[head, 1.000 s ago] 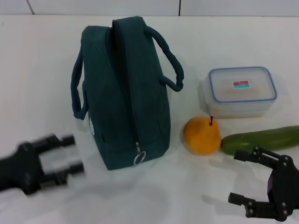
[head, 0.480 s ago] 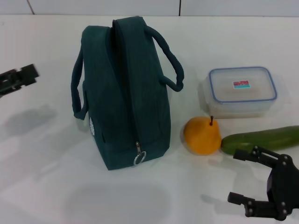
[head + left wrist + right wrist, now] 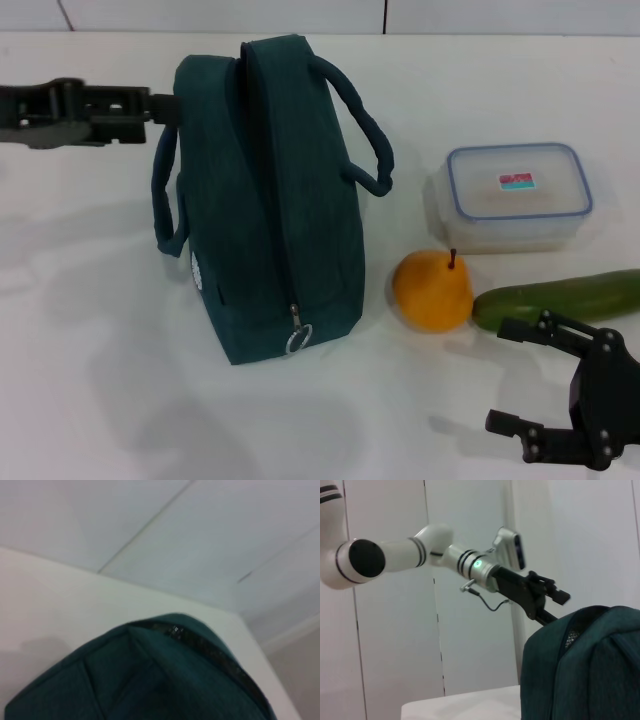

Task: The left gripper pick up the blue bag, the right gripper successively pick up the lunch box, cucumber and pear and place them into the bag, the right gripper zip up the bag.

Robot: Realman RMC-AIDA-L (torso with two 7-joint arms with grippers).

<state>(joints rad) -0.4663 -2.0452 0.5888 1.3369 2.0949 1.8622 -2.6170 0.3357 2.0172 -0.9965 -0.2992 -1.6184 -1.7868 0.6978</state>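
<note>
The dark blue-green bag (image 3: pixel 270 200) stands upright at the table's middle, its zipper pull (image 3: pixel 297 338) low at the near end. My left gripper (image 3: pixel 165 108) is open at the bag's upper left side, just above its left handle (image 3: pixel 160 195), holding nothing. The right wrist view shows it (image 3: pixel 555 607) at the bag's top (image 3: pixel 590 665). The left wrist view shows the bag's top (image 3: pixel 150 680), the table and the wall. The clear lunch box (image 3: pixel 518 195), orange-yellow pear (image 3: pixel 432 292) and green cucumber (image 3: pixel 560 297) lie right of the bag. My right gripper (image 3: pixel 500 377) is open near the cucumber's front.
The white table (image 3: pixel 100 320) runs back to a white tiled wall (image 3: pixel 300 15). The pear sits close to the bag's right side, and the cucumber lies just behind my right gripper.
My left arm has swung from the near left of the table up and back, then right, to the bag's upper left side. The right arm and the objects have not moved.
</note>
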